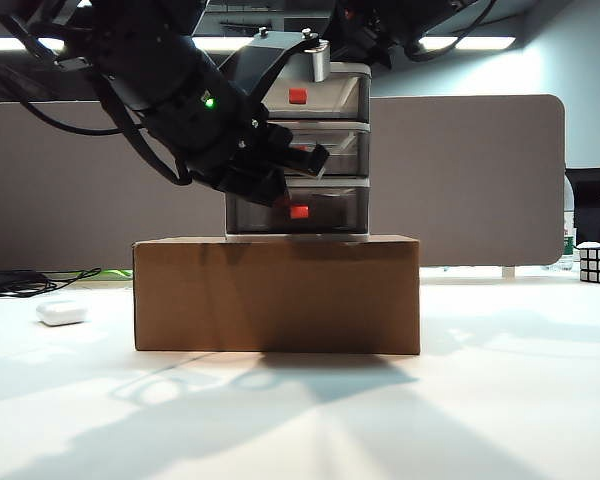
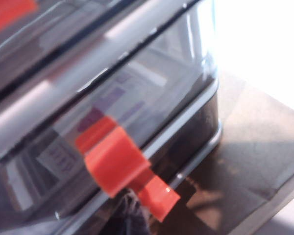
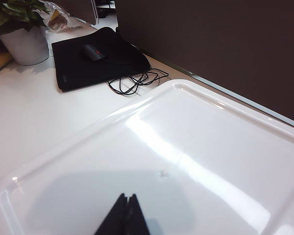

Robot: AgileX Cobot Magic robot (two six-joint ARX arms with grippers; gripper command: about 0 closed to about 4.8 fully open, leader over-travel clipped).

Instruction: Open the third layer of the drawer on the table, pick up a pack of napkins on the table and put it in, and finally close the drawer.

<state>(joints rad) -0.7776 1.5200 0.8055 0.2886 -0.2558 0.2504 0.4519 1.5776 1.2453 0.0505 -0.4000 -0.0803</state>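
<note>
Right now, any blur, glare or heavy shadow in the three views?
Left wrist view: soft blur on the drawer, table blown out. Right wrist view: sharp, glare streak on the tray. Exterior view: backlit, box casts long shadows forward.

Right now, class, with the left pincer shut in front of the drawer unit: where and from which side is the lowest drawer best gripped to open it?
Probably grip the red-orange handle on the lowest drawer, coming straight from the front. It is the only part jutting from the smooth grey face. The left pincer is shut beside it, so it would open first.

Third layer (image 1: 298,210) shut, napkins inside
</note>
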